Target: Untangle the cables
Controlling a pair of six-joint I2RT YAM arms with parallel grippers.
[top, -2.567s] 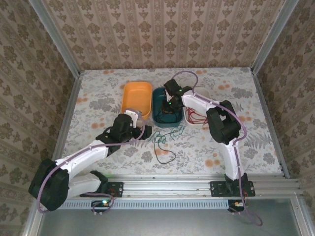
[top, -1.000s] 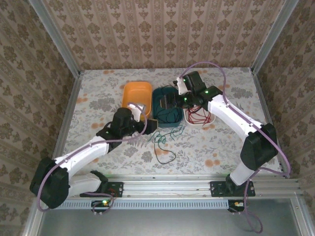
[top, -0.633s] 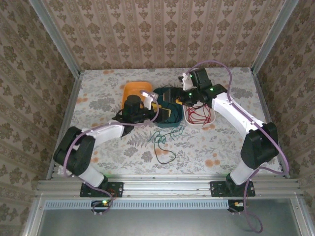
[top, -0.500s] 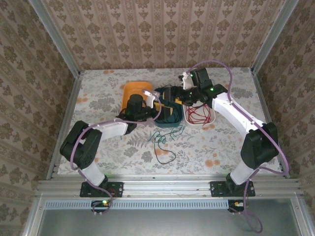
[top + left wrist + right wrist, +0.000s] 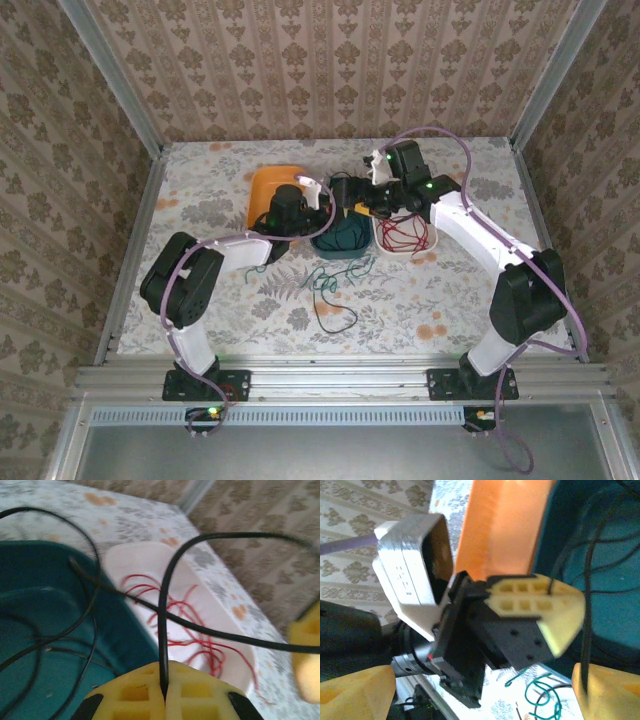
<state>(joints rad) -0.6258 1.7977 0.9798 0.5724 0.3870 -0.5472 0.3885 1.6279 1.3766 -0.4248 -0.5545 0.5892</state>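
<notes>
While the floral table carries an orange tray, a teal tray and a white tray side by side, both arms reach over the teal one. The left gripper has its yellow pads pressed together, clamping a black cable that rises from them above the teal tray. The right gripper faces it, its fingers wide apart. Red cables lie in the white tray. A green cable and a black loop lie tangled on the table just before the teal tray.
</notes>
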